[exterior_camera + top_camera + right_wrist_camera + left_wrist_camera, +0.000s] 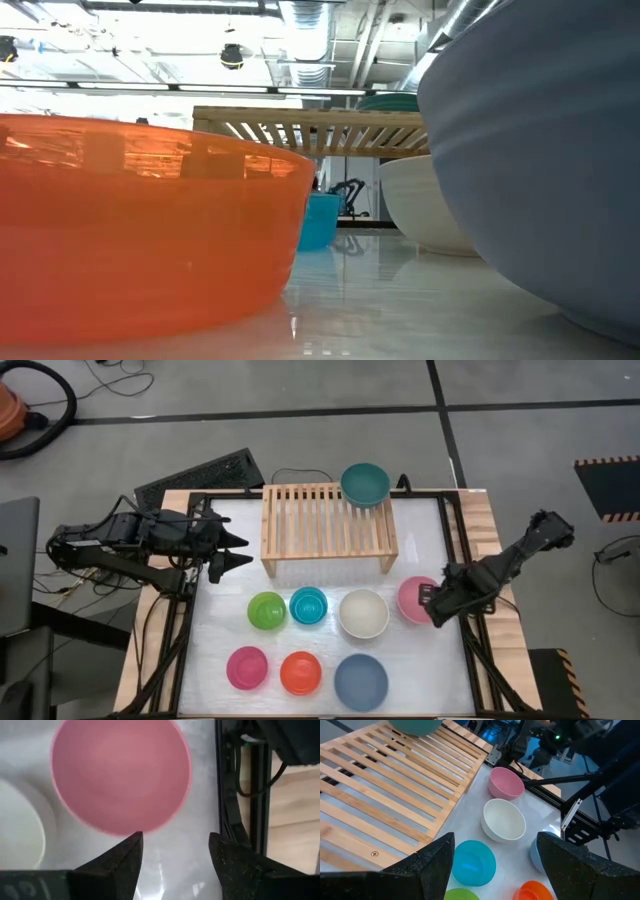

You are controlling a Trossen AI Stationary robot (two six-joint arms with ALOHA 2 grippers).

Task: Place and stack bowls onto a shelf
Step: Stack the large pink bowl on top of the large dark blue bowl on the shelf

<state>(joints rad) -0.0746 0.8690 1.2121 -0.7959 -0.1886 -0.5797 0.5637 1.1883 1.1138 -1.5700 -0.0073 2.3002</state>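
Note:
The light-wood shelf (328, 525) stands at the table's far middle, with a teal green bowl (365, 484) resting base-down on the slats at its far right corner. Seven bowls stand upright on the white table: green (267, 610), cyan (308, 605), cream (363, 613), light pink (413, 596), magenta (247, 667), orange (300, 673) and slate blue (360, 682). My right gripper (175, 842) points down, open, above the table just beyond the light pink bowl's (120, 770) right rim, touching nothing. My left gripper (238, 550) waits open, left of the shelf.
A black frame rail (255, 780) runs close along the table's right side, next to my right gripper. In the low view the orange bowl (140, 220) and the slate blue bowl (540, 150) fill the front. Bare table lies between the shelf and the bowls.

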